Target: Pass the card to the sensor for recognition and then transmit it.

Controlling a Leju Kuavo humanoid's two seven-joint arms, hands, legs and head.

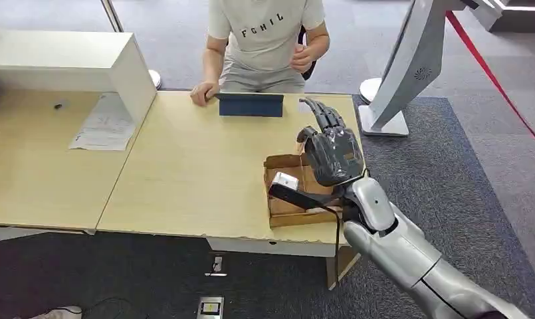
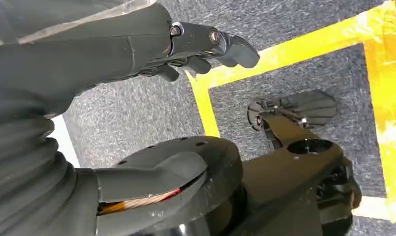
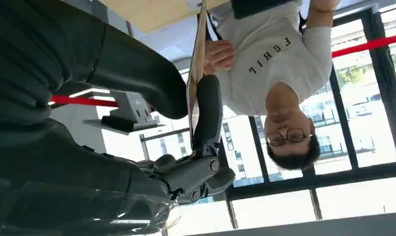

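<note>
The card [image 3: 195, 69] is in the robot's right hand [image 1: 332, 151]. In the right wrist view the card is thin and seen from its edge. The thumb [image 3: 208, 110] presses on one side of it and a dark finger presses on the other side, so the hand pinches it. In the head view the card is too hard to pick out behind the hand.

The right arm comes up from the near right corner of the table [image 1: 185, 173]. It is bent at the wrist. The hand is held up high with its back to the camera, and the other fingers point up and away, toward the far edge.

Under the hand, a cardboard box [image 1: 286, 214] sits at the near right edge of the table. A small white thing [image 1: 285, 180] and a black flat device [image 1: 296, 195] with a cable stick out from the wrist above it.

A dark blue stand [image 1: 251, 105] is at the far edge. A person [image 1: 264, 40] sits just behind it, with one hand on the table beside the stand.

The left hand [image 2: 112, 64] hangs down over the grey floor with yellow tape [image 2: 294, 49]. Its fingers are a little bent, apart from the thumb, and hold nothing.
</note>
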